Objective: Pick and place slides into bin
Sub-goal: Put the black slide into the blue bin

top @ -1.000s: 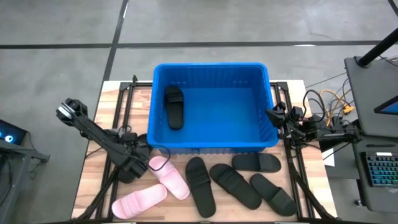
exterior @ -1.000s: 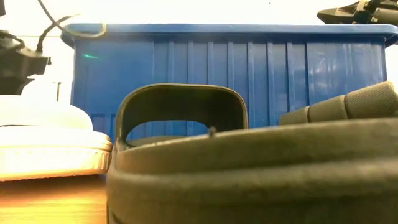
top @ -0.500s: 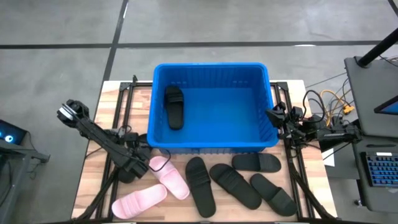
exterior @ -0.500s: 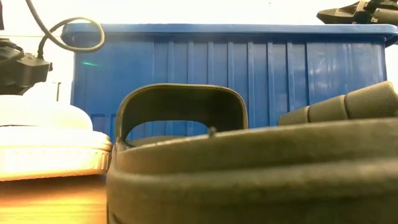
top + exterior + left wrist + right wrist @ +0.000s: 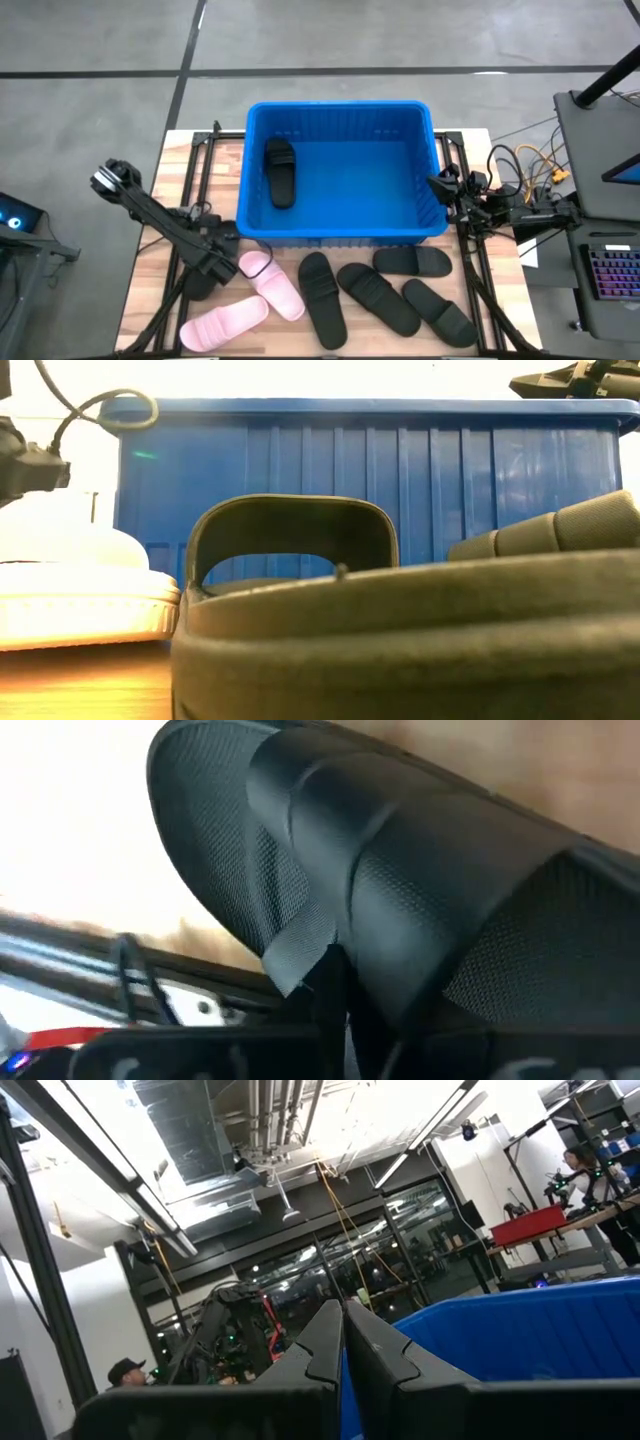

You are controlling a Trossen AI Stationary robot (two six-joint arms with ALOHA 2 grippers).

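The blue bin [image 5: 340, 175] stands at the table's far middle, with one black slide [image 5: 280, 172] lying on its floor at the left. My left gripper [image 5: 212, 266] is low by the bin's near left corner, shut on another black slide [image 5: 420, 870] that lies under it. Two pink slides [image 5: 272, 284] [image 5: 224, 323] and several black slides [image 5: 322, 300] lie flat on the table in front of the bin. My right gripper [image 5: 438, 184] is shut on nothing and hangs by the bin's right wall [image 5: 500, 1330]. My left gripper pinches the near edge of the black slide's wide strap [image 5: 300, 955] between its two fingers [image 5: 336, 1005]. The fingers come at it low and slanting from the table's left. The slide's sole lies on the wooden table.
Black rails [image 5: 190, 180] run along both sides of the wooden table. At the right edge are cables [image 5: 525, 165] and a keyboard [image 5: 612, 270]. A black slide [image 5: 400, 640] lies right before the low camera and hides most of the table.
My left arm has stirred a little over the black slide by the bin's near left corner, and the cable loop above it has swung. The slides and the bin lie where they were.
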